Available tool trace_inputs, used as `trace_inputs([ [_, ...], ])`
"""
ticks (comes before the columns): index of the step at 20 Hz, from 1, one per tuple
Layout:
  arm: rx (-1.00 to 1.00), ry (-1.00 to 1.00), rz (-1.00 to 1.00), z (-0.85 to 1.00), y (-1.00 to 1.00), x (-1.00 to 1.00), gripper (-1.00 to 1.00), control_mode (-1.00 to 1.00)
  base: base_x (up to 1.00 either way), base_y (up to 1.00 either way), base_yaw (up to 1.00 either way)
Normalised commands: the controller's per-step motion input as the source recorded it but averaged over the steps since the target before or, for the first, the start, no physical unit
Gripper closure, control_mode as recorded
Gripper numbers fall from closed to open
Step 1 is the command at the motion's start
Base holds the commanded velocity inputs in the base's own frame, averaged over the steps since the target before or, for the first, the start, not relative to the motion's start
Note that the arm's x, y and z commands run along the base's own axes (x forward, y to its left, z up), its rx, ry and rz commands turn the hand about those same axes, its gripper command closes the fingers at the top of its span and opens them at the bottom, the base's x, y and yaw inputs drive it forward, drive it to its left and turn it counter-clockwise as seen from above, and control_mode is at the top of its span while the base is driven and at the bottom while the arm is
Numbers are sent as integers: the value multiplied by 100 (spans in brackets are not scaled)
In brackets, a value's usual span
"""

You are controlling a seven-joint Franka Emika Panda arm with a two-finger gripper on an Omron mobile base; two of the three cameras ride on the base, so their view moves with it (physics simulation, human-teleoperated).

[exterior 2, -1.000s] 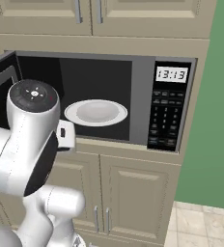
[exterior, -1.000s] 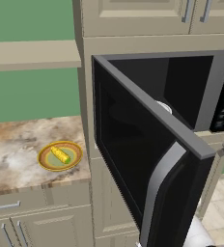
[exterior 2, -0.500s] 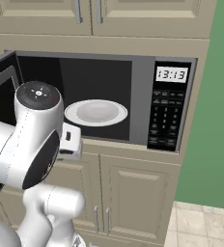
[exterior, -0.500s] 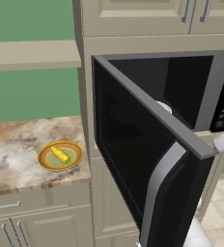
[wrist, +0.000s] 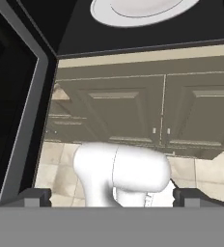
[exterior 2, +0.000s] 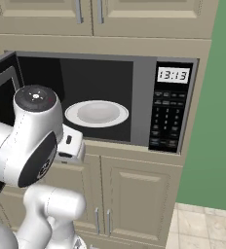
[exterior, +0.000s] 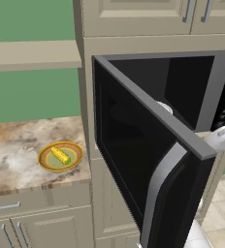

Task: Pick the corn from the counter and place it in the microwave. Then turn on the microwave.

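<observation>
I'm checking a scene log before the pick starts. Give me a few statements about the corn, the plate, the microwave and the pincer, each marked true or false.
1. The corn lies on a yellow-rimmed green plate on the counter. True.
2. The microwave door is shut. False: the door stands wide open.
3. The white turntable plate inside the microwave carries the corn. False: nothing lies on it; the corn is on the counter plate.
4. The pincer is open and holds nothing. True.
5. The microwave's display is dark. False: the display is lit and shows digits.
</observation>
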Motion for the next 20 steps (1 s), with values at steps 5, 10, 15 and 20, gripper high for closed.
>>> trace_inputs([
  [5,0,1,-7,0,0,15,-100,-100,0,0,0],
  [10,0,0,-4,0,-4,12,-100,-100,0,0,0],
  [15,0,0,-4,0,-9,1,-100,-100,0,0,0],
  [20,0,0,-4,0,-6,2,-100,-100,0,0,0],
])
